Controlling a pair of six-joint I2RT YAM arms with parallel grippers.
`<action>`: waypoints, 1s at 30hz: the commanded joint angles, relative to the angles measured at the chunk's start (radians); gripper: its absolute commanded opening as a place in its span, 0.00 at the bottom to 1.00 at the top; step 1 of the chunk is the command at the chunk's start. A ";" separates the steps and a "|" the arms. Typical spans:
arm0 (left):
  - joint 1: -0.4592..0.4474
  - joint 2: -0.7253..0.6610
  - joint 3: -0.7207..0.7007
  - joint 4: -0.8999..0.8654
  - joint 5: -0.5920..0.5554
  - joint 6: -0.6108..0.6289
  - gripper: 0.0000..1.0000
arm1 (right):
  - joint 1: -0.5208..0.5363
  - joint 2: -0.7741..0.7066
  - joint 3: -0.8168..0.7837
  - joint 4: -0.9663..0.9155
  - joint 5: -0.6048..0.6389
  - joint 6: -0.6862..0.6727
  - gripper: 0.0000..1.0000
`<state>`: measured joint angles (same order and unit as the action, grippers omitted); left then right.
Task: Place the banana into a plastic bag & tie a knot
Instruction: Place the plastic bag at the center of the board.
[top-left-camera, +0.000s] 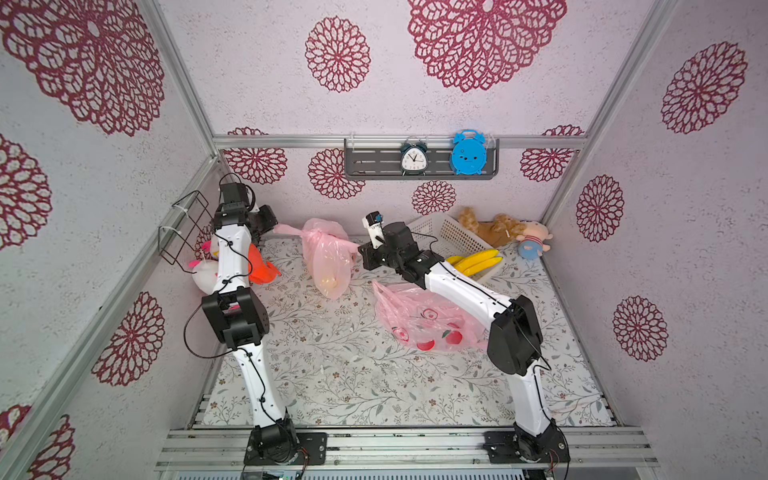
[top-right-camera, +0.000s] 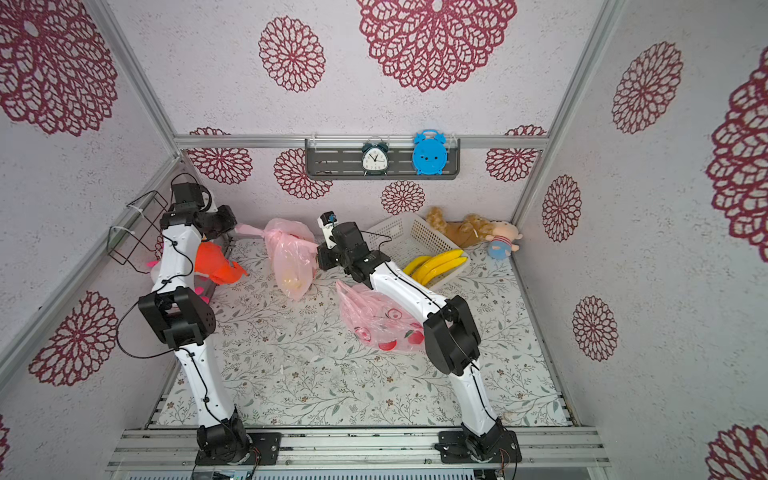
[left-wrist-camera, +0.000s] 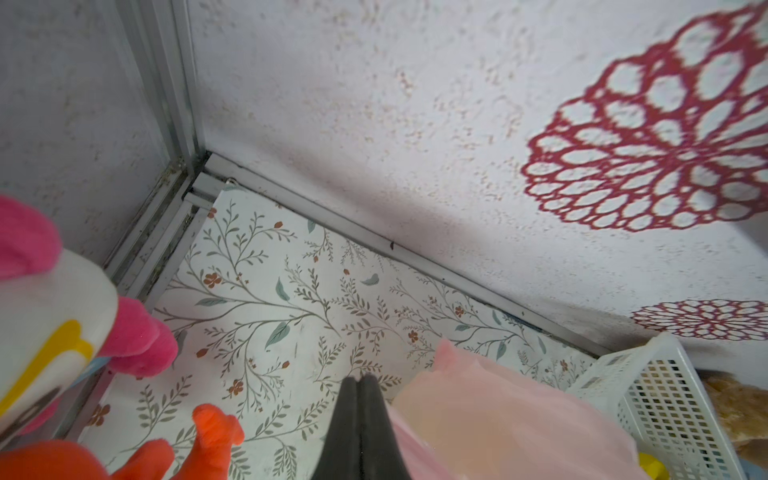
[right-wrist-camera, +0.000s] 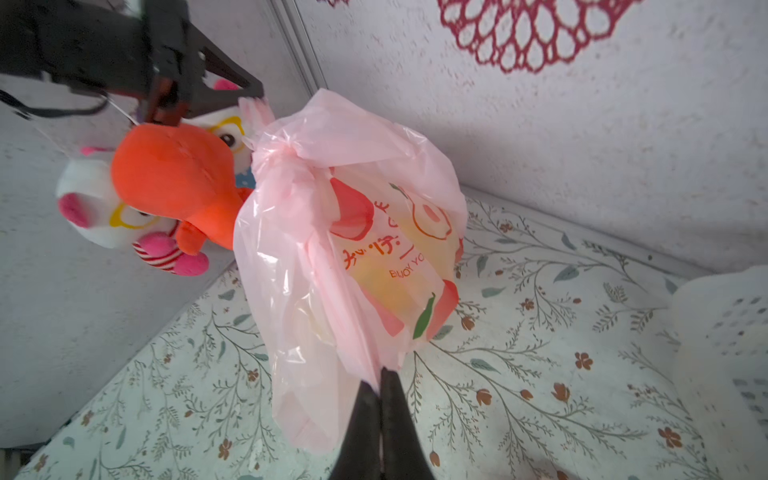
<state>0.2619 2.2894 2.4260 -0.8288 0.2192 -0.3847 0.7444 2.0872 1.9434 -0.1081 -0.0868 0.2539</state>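
Tearing is the likeliest failure. The plastic bag (top-left-camera: 326, 257) hangs stretched between both arms, and pulling its two handle strips further apart to tighten the knot (right-wrist-camera: 286, 156) could rip the thin film or slip a strip out of a grip. The left gripper (right-wrist-camera: 254, 92) is clamped on the tip of one strip, near the back corner. The right gripper (right-wrist-camera: 379, 376) is pinched shut on the other strip, which runs across the bag's front. The knot sits gathered at the bag's neck, near the left gripper and well apart from the right one. A pale yellow shape low inside the bag is probably the banana (top-left-camera: 330, 282). Whether the bag's bottom touches the counter (top-left-camera: 332, 374) I cannot tell. If only one side lets go, the bag would swing toward the orange plush toy (right-wrist-camera: 174, 178).
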 joint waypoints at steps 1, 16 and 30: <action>0.065 0.045 0.039 0.127 -0.173 0.015 0.00 | -0.044 0.029 -0.025 -0.061 0.070 0.015 0.00; 0.013 -0.027 -0.132 0.186 -0.126 -0.030 0.46 | -0.042 0.099 -0.001 -0.120 -0.009 0.035 0.45; -0.121 -0.647 -0.699 0.316 -0.176 -0.070 0.97 | -0.050 -0.490 -0.495 -0.124 0.206 0.079 0.99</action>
<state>0.1730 1.6806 1.8229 -0.5472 0.0662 -0.4416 0.7017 1.6768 1.5440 -0.2131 -0.0010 0.2905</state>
